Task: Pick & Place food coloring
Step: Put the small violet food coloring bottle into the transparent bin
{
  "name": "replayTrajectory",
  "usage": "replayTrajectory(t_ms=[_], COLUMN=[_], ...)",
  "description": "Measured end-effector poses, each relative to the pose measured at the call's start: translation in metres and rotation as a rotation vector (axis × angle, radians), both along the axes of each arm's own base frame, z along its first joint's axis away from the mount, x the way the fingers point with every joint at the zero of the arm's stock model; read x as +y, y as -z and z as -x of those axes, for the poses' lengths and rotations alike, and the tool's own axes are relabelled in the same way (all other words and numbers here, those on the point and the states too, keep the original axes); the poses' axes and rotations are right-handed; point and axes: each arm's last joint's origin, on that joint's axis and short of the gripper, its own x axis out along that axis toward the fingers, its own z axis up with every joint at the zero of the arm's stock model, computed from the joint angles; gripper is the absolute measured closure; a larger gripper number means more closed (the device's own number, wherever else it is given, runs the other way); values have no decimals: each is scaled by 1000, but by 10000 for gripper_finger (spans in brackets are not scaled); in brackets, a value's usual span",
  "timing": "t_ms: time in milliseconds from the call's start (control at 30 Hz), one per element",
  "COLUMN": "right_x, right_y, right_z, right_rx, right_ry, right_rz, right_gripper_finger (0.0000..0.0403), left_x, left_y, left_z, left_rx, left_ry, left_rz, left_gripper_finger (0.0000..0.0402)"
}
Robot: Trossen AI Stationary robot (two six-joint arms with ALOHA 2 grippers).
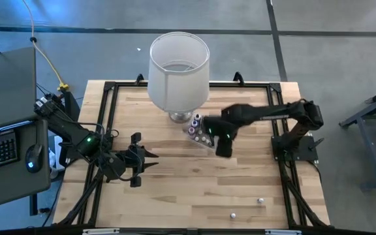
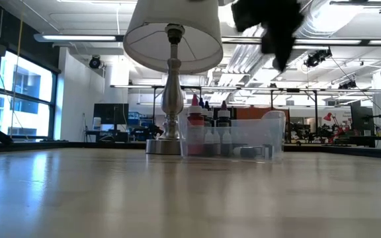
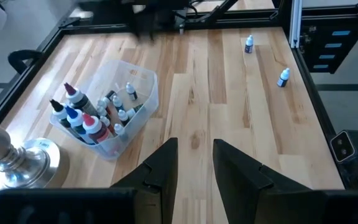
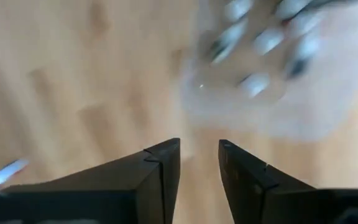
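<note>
The food coloring bottles (image 3: 98,118) are tiny with white caps, and most stand or lie in a clear plastic tub (image 3: 143,99) beside the lamp base (image 3: 17,158). Two more bottles stand alone on the wood, one (image 3: 248,43) near the table's near edge and another (image 3: 283,78) close by; both also show in the high view (image 1: 261,201) (image 1: 232,214). My right gripper (image 1: 222,149) hovers above the table just by the tub (image 1: 200,130), open and empty (image 4: 199,155). My left gripper (image 1: 152,160) waits at the table's left, open (image 3: 194,155).
A lamp with a big white shade (image 1: 178,72) stands at the far middle of the table, its metal foot (image 2: 167,142) right next to the tub (image 2: 237,139). A black frame (image 1: 109,98) borders the wooden top. Bare wood lies between the tub and the two loose bottles.
</note>
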Motion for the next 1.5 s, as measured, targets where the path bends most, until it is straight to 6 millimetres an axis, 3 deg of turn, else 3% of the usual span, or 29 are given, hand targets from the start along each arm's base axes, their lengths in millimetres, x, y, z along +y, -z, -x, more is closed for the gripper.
replayTrajectory(t_ms=[233,367,600,733,967,1500], right_x=[92,136,182,194,206,193], right_y=[-1,14,51,76,107,157], right_z=[24,45,89,109,124,142], right_rx=[152,187,325,366,337,300], right_ry=[48,115,133,116,86,86], right_rz=[-104,-95,-61,-42,-109,-147], right_gripper_finger=[289,274,238,222,226,269], left_x=[0,-3,-8,-11,-16,-18], left_y=[0,3,11,14,10,5], left_z=[0,-3,-10,-14,-20,-23], left_rx=[0,13,36,38,-26,-74], left_ry=[0,1,7,6,7,7], left_rz=[0,-10,-22,-23,28,69], left_gripper_finger=[302,302,302,302,302,302])
